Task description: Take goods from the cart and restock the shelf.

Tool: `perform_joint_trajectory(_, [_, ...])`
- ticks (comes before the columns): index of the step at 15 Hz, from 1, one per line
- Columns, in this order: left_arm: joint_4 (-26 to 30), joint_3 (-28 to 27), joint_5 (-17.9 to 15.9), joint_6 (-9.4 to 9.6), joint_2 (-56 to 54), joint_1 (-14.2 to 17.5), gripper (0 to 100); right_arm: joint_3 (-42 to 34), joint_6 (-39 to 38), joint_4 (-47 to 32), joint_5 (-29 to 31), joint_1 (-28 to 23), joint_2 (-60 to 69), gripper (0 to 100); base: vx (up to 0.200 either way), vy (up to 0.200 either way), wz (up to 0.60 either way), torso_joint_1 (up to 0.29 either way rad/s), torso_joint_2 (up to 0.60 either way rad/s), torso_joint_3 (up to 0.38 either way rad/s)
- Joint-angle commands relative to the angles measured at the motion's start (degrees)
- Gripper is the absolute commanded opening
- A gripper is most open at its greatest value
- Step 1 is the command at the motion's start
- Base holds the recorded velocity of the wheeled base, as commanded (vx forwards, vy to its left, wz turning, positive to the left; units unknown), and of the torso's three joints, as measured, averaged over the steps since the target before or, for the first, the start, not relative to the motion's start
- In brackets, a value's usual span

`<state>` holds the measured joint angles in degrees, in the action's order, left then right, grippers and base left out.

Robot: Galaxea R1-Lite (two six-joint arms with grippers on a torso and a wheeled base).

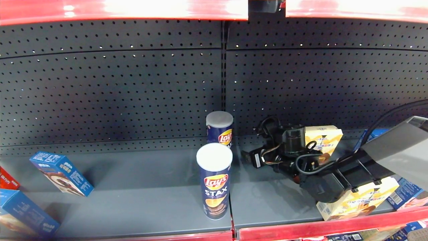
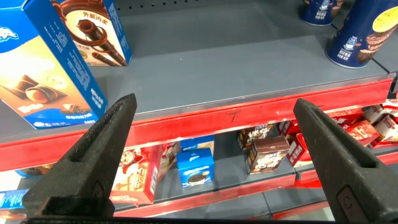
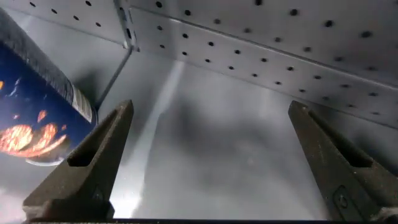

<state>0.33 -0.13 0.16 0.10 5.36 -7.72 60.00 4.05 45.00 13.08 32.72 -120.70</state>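
Note:
Two dark blue chip cans with white lids stand upright mid-shelf, the front can (image 1: 214, 180) near the edge and the rear can (image 1: 219, 128) by the pegboard. My right gripper (image 1: 250, 156) rests low over the shelf floor just right of the rear can. In the right wrist view my right gripper (image 3: 211, 162) is open with nothing between its fingers, and the rear can (image 3: 31, 118) is beside one finger. My left gripper (image 2: 214, 155) is open and empty, held in front of the shelf's red front edge (image 2: 236, 115).
Blue snack boxes (image 1: 62, 173) (image 1: 25, 212) stand on the shelf's left part. Yellow boxes (image 1: 323, 139) (image 1: 359, 199) sit behind and under my right arm, with blue boxes (image 1: 406, 192) at far right. A lower shelf (image 2: 196, 168) holds several packs. Bare shelf floor (image 1: 140, 187) lies between the boxes and the cans.

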Motion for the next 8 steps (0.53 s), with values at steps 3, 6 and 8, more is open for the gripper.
perform_joint_trajectory(3, [0.0, 0.0, 0.0, -0.01, 0.1, 0.0, 100, 1.7, -1.6, -0.1, -0.2, 2.5, -2.8, 100, 0.000, 0.000, 0.00, 0.000, 0.00, 0.000])
perform_joint_trajectory(6, [0.0, 0.0, 0.0, -0.01, 0.1, 0.0, 100, 2.8, -1.7, -0.3, -0.8, 3.2, -3.0, 100, 0.000, 0.000, 0.00, 0.000, 0.00, 0.000])
perform_joint_trajectory(8, [0.0, 0.0, 0.1, -0.01, 0.1, 0.0, 100, 3.2, -1.6, -0.3, -1.1, 3.4, -3.0, 100, 0.000, 0.000, 0.00, 0.000, 0.00, 0.000])
